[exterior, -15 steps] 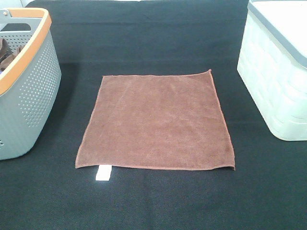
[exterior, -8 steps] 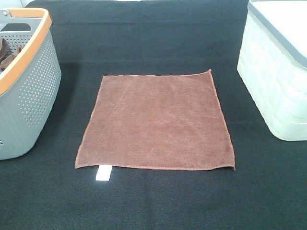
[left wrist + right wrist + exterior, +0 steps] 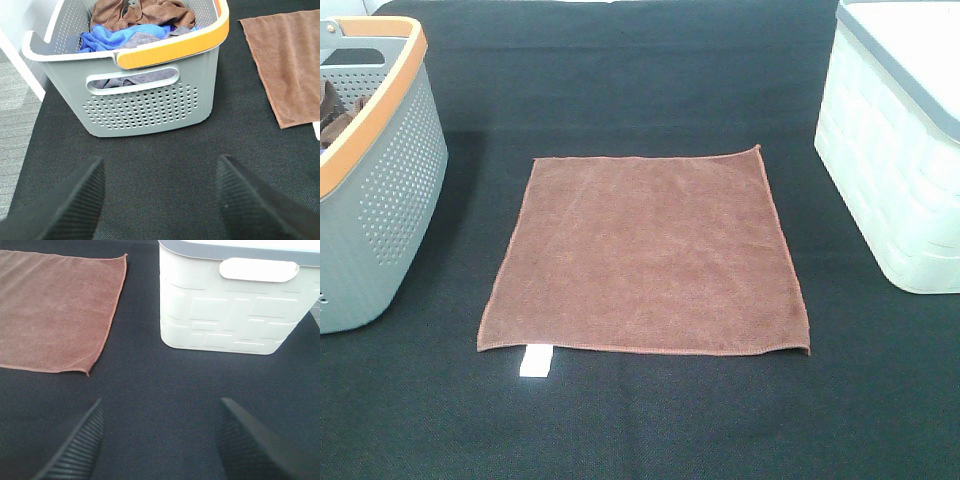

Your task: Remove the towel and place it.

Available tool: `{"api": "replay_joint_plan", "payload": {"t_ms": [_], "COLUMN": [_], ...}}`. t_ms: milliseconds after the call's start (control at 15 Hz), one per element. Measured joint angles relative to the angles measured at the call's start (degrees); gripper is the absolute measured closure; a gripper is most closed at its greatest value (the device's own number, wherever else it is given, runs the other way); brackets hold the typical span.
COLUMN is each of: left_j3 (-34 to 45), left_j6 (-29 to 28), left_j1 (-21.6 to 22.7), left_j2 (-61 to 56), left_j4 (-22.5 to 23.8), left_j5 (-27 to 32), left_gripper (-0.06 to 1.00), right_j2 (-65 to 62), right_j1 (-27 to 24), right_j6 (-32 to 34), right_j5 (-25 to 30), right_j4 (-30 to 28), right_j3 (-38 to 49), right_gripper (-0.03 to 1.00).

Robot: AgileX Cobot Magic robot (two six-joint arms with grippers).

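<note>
Two baskets are sitting on my dark table.

On my left a grey basket [image 3: 380,190] with little holes and an orange rim [image 3: 175,44] is standing on the black cloth [image 3: 650,80] that is covering the table. Brown rags [image 3: 145,11], a blue rag [image 3: 120,36] and a grey rag [image 3: 131,80] are lying bunched up inside it. On my right a white basket [image 3: 895,170] with a grey rim and a handle slot [image 3: 259,270] is standing well apart from the grey one.
</note>
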Motion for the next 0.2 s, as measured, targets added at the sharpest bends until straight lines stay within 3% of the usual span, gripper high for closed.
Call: {"api": "replay_joint_plan", "payload": {"t_ms": [200], "left_j3": [0.0], "left_j6": [0.0], "left_j1": [0.0], "left_j2": [0.0], "left_j4": [0.0], "left_j5": [0.0], "left_gripper": [0.33], "right_j2": [0.0], "right_j1": [0.0], "right_j6": [0.0], "right_j5": [0.0], "right_j4": [0.0], "right_j3": [0.0], "right_gripper": [0.35]}}
